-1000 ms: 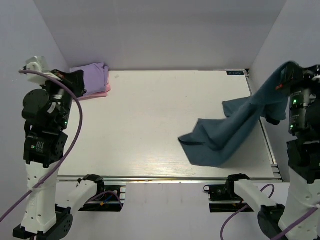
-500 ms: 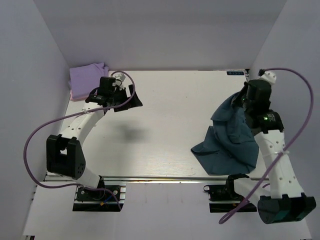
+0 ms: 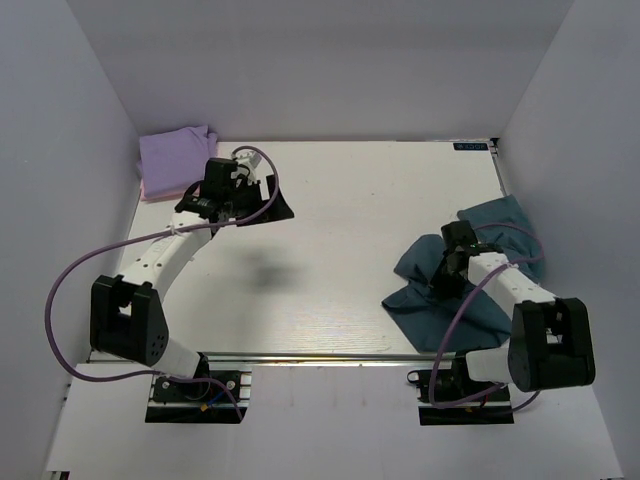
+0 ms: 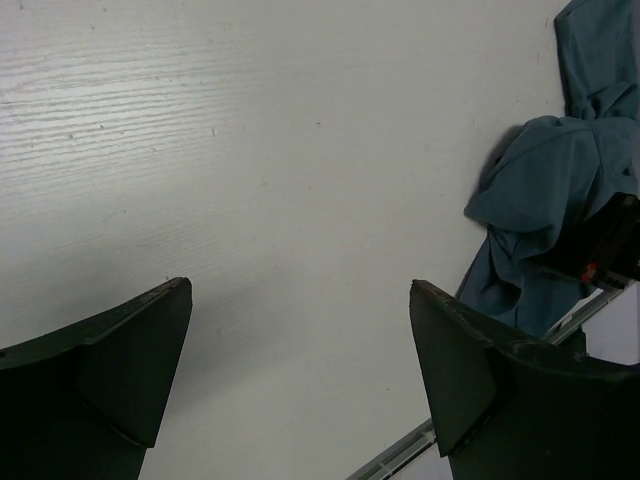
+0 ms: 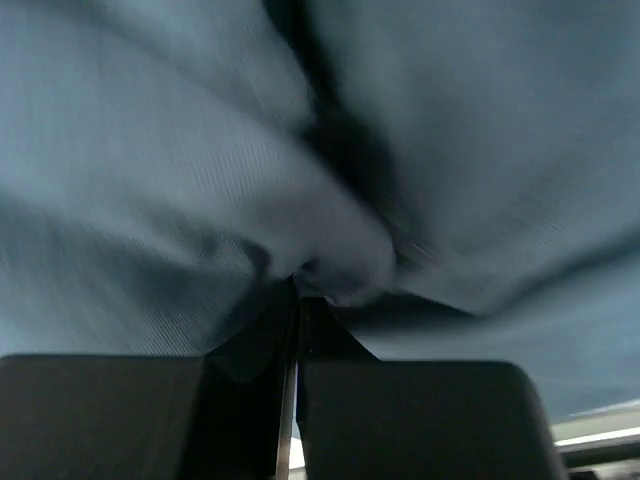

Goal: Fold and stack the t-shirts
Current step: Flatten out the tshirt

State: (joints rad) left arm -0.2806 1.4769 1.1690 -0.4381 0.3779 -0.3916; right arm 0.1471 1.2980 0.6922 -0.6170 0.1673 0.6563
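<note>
Teal shirt lies in a crumpled heap on the right side of the desk, toward the near right corner. One lobe reaches up along the desk's right edge and a flatter flap spreads toward its near edge. The right pincer is down in the middle of that heap, its arm lying low across the cloth. In the right wrist view the right pincer is pressed together, its dark fingers pinching a ridge of the teal shirt at their tips, and blurred folds fill the rest of that view. The left pincer hangs above the left half of the desk, toward the far side, and a soft shadow falls on the bare board nearer the middle. It is spread wide and holds nothing. In the left wrist view its two dark fingers frame bare white desk, with the teal shirt bunched at the right and the desk's metal rail running along the lower right. Lavender shirt sits folded at the far left corner of the desk, well apart from the teal one and just beside the left arm's wrist. A thin edge of the pink shirt shows under its near-left side, so the lavender one rests on top of it.
</note>
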